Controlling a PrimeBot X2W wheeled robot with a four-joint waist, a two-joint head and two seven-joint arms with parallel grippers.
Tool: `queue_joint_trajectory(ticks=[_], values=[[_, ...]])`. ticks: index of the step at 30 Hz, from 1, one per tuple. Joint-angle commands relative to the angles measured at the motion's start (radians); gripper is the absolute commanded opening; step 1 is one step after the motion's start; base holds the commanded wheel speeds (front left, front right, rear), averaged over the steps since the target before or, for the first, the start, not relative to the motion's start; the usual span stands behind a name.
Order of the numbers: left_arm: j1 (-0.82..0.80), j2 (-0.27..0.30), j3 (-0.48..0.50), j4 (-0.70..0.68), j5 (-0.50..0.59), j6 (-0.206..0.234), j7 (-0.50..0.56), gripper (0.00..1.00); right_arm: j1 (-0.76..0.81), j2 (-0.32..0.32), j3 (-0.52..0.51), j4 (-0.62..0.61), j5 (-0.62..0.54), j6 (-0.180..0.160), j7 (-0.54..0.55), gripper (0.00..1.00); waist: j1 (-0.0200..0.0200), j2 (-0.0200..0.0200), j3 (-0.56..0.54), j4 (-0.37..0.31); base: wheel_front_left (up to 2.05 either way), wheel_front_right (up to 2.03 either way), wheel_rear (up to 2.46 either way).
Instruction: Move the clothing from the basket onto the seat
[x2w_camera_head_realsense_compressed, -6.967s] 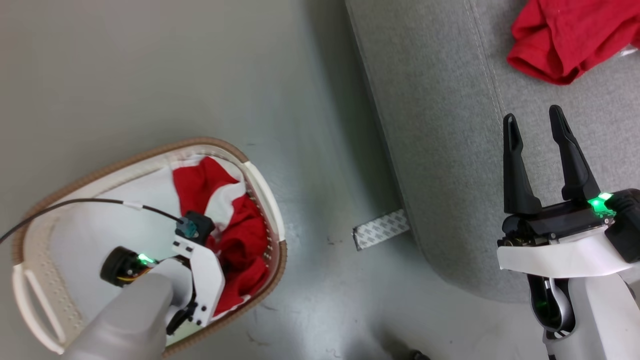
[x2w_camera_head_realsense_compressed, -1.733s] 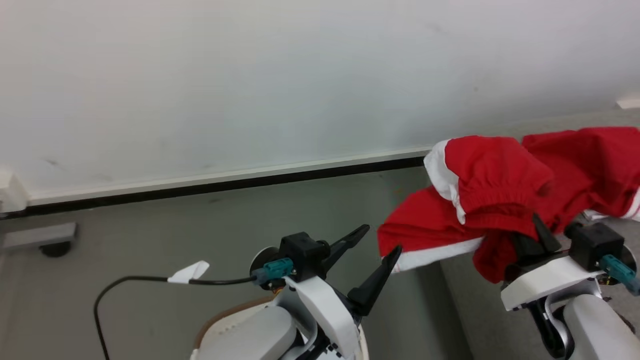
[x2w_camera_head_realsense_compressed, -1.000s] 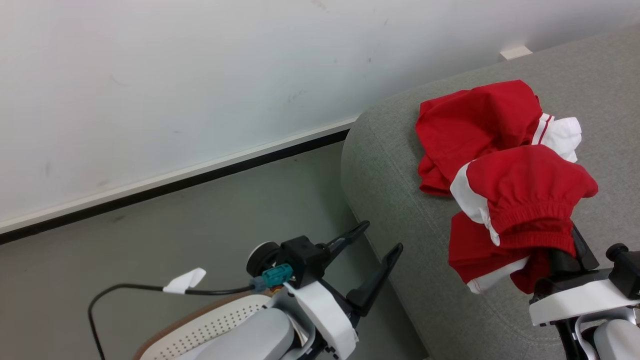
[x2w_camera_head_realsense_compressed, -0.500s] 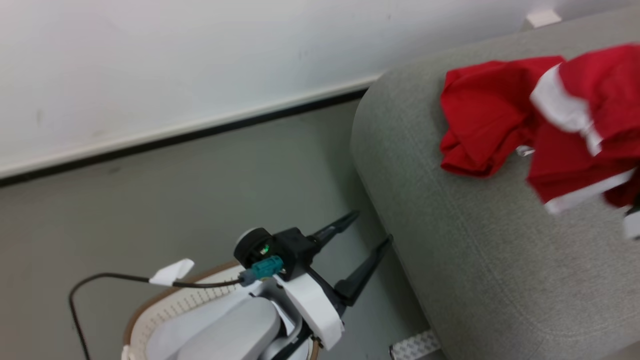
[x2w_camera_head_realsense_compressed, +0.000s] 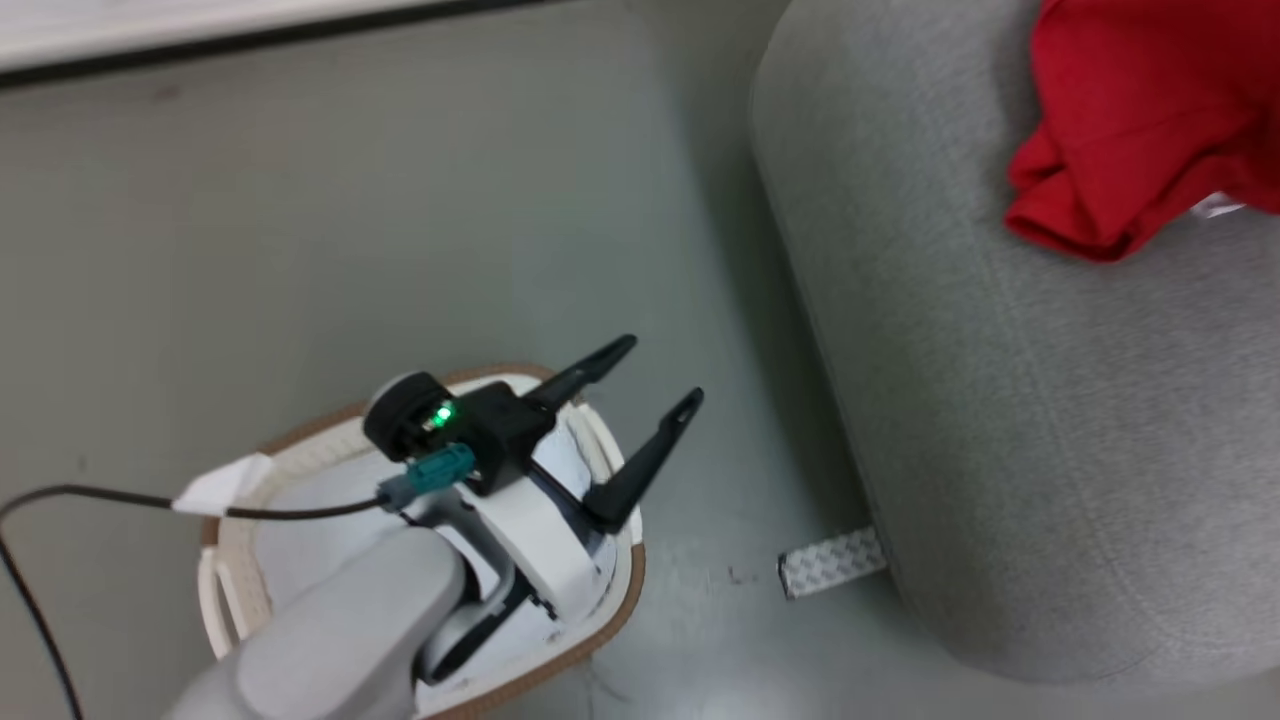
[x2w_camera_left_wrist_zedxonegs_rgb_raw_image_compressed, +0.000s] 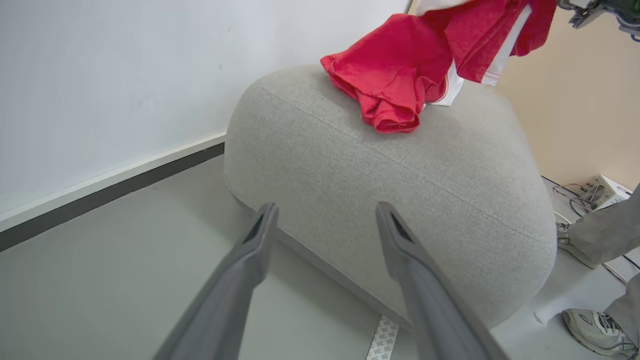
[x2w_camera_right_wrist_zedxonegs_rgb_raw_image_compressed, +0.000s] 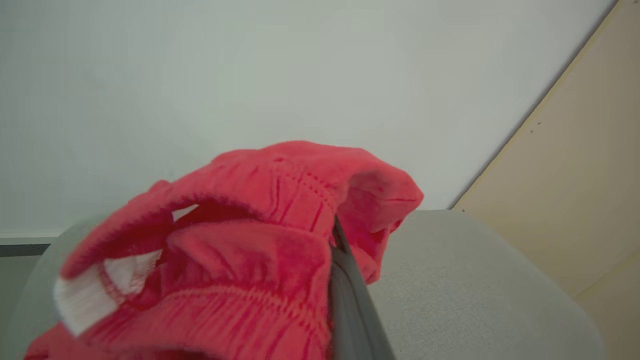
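One red garment (x2w_camera_head_realsense_compressed: 1130, 130) lies on top of the seat (x2w_camera_head_realsense_compressed: 1000, 420). My right gripper (x2w_camera_right_wrist_zedxonegs_rgb_raw_image_compressed: 331, 240) is clamped on a second garment (x2w_camera_right_wrist_zedxonegs_rgb_raw_image_compressed: 225, 260), held above the seat, not yet released. My left gripper (x2w_camera_head_realsense_compressed: 660, 373), fingers apart, empty, hovers over the basket (x2w_camera_head_realsense_compressed: 590, 640) beside the seat; contents mostly hidden. Smooth grey floor (x2w_camera_head_realsense_compressed: 350, 220), white wall (x2w_camera_left_wrist_zedxonegs_rgb_raw_image_compressed: 100, 75) behind the seat.

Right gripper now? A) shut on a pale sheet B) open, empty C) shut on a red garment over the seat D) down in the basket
C: the right wrist view shows the right gripper closed with the red garment bunched around its finger, above the grey seat.
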Motion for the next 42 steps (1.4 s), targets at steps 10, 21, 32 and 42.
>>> queue_joint_trajectory(ticks=[10, 21, 32, 42], values=[[-0.039, 0.062, 0.026, -0.063, 0.021, 0.016, 0.015, 1.0, -0.116, -0.017, 0.038, 0.282, -0.057, -0.002, 0.153, 0.13, -0.0002, 0.0, 0.154, 0.052, 0.0, 0.0, 0.0], [-0.025, 0.06, 0.027, -0.049, 0.005, 0.025, -0.004, 1.0, -0.139, -0.021, 0.114, 0.37, -0.047, -0.002, 0.188, 0.31, -0.0002, 0.0, 0.126, 0.057, 0.0, 0.0, 0.0], [0.055, 0.009, 0.033, 0.048, -0.044, 0.04, -0.052, 1.0, -0.051, -0.075, 0.314, 0.323, 0.018, -0.002, 0.252, 1.0, -0.0002, 0.0, -0.108, 0.061, 0.0, 0.0, 0.0], [0.173, -0.017, 0.138, 0.118, -0.096, 0.088, -0.079, 1.0, 0.048, -0.211, 0.474, 0.029, 0.164, -0.002, 0.28, 1.0, -0.0002, 0.0, -0.342, 0.112, 0.0, 0.0, 0.0]])
